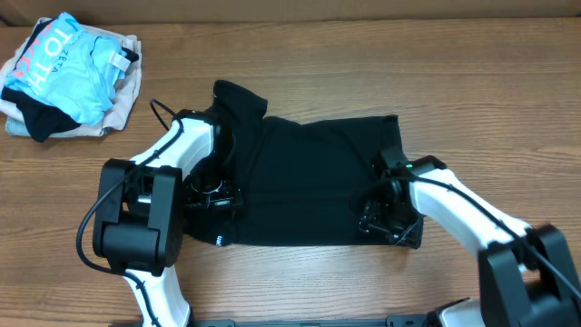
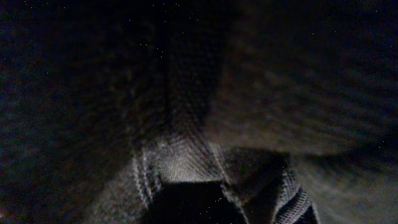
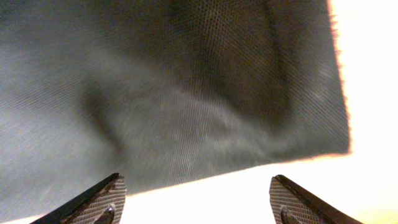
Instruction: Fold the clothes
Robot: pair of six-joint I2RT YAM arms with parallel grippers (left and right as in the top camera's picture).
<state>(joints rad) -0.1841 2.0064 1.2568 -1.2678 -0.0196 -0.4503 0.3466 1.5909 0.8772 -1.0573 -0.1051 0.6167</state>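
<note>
The black shirt point(image 1: 309, 182) lies spread on the wooden table point(image 1: 381, 54), one sleeve bunched at its far left and a small white logo mark point(image 1: 221, 241) near its front left edge. My left gripper point(image 1: 213, 195) sits low on the shirt's left edge. In the left wrist view dark fabric point(image 2: 249, 93) fills the frame and gathers round the open jaws point(image 2: 193, 205). My right gripper point(image 1: 379, 218) is at the shirt's front right corner. In the right wrist view its fingers point(image 3: 196, 199) are wide open and empty, just short of the shirt's edge point(image 3: 186, 93).
A pile of other clothes sits at the far left corner: a light blue garment with lettering point(image 1: 64, 64) on top of a beige one point(image 1: 127, 91).
</note>
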